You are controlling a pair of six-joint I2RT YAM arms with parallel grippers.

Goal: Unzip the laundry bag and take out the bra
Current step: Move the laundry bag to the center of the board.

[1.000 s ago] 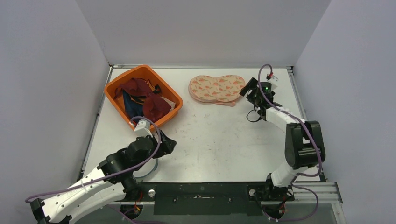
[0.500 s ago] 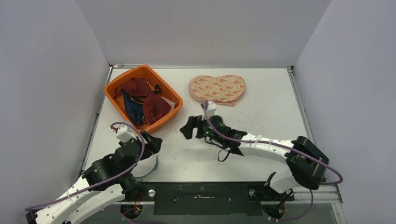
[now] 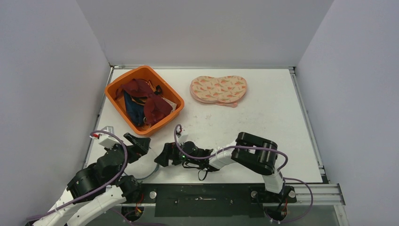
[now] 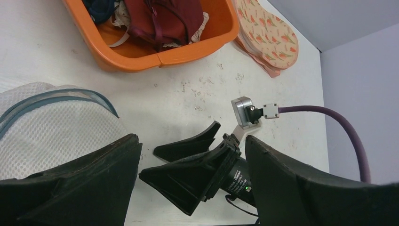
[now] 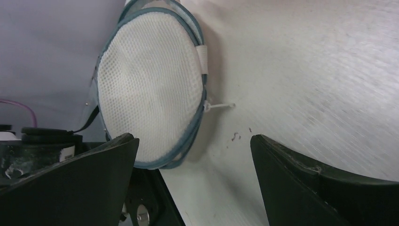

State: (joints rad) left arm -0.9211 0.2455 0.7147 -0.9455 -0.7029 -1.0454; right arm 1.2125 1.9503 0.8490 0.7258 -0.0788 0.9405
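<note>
Flanking one mesh laundry bag [image 5: 150, 99]: left fingers [image 4: 80, 183], right fingers [image 5: 310, 188], both wide (empty); one orange basket [image 4: 141, 59] beyond.

Basket [image 4: 188, 52] far left — pad [image 3: 219, 89] beside it; laundry bag [image 5: 150, 94] nearest.

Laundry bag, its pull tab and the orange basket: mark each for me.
laundry bag [image 5: 150, 94], right wrist view, middle of the white mesh face.
pull tab [image 5: 220, 107], right wrist view, the thin white piece sticking out from the blue rim.
orange basket [image 4: 136, 61], left wrist view, its near outer wall.
</note>
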